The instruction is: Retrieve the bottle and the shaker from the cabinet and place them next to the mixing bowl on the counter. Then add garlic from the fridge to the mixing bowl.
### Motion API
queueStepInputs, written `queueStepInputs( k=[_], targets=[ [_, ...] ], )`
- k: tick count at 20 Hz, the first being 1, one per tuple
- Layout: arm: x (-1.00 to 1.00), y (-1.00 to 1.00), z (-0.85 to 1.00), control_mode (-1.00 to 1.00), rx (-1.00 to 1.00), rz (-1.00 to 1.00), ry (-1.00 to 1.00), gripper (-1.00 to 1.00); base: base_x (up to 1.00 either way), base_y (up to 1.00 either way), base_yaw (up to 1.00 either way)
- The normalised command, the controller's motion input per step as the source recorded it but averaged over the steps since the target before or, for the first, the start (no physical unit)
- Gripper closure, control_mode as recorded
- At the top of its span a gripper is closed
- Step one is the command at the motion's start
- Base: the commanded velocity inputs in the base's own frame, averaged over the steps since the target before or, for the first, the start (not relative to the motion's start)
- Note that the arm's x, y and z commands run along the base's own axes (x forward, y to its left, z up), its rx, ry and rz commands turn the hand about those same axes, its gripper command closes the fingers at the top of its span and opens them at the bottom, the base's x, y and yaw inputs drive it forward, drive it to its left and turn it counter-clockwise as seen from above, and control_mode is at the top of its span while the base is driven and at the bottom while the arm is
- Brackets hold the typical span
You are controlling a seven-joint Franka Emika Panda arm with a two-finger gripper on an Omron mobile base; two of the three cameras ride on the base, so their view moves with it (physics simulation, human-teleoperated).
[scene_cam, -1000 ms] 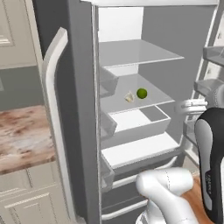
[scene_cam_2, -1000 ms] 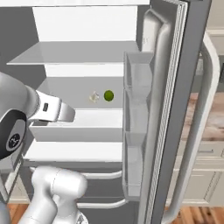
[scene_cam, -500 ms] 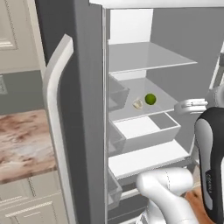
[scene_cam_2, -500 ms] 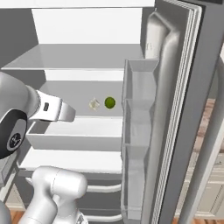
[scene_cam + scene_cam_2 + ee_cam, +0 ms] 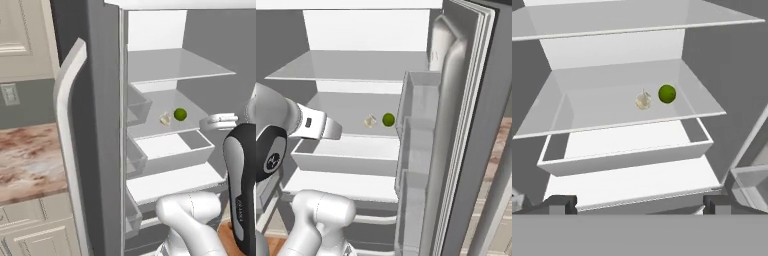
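Note:
The grey fridge (image 5: pixel 100 125) stands open with its white shelves in sight. The garlic (image 5: pixel 165 118) (image 5: pixel 370 120) (image 5: pixel 643 100), a small whitish bulb, lies on the middle shelf (image 5: pixel 587 107), close beside a green lime (image 5: pixel 667 93) (image 5: pixel 180 114). My gripper (image 5: pixel 639 205) is open with nothing between its fingers. It hangs in front of the fridge, well short of the garlic and higher than its shelf. The counter (image 5: pixel 25 160) shows to the left of the fridge door. The bottle, the shaker and the mixing bowl are out of view.
A white drawer (image 5: pixel 627 150) (image 5: pixel 170 147) juts out just below the garlic's shelf. Clear door bins (image 5: pixel 416 150) line the open door on the right. The fridge's long curved handle (image 5: pixel 65 140) and a cream panelled wall cabinet (image 5: pixel 20 35) are on the left.
Both base views have shifted and the fridge looks larger, so the camera has moved with the base. The garlic and lime stay put on their shelf. The gripper stays open.

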Motion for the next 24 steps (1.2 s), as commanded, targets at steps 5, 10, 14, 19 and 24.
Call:
queueStepInputs(
  k=[5,10,14,19,24],
  targets=[
    [0.0,0.0,0.0,1.0,0.0,0.0,0.0,-1.0,0.51,0.0,0.21],
    [0.0,0.0,0.0,1.0,0.0,0.0,0.0,-1.0,0.47,0.0,0.17],
    [0.0,0.0,0.0,1.0,0.0,0.0,0.0,-1.0,0.15,0.0,0.14],
    [0.0,0.0,0.0,1.0,0.0,0.0,0.0,-1.0,0.02,0.0,0.02],
    [0.0,0.0,0.0,1.0,0.0,0.0,0.0,-1.0,0.0,0.0,0.0]
  ],
)
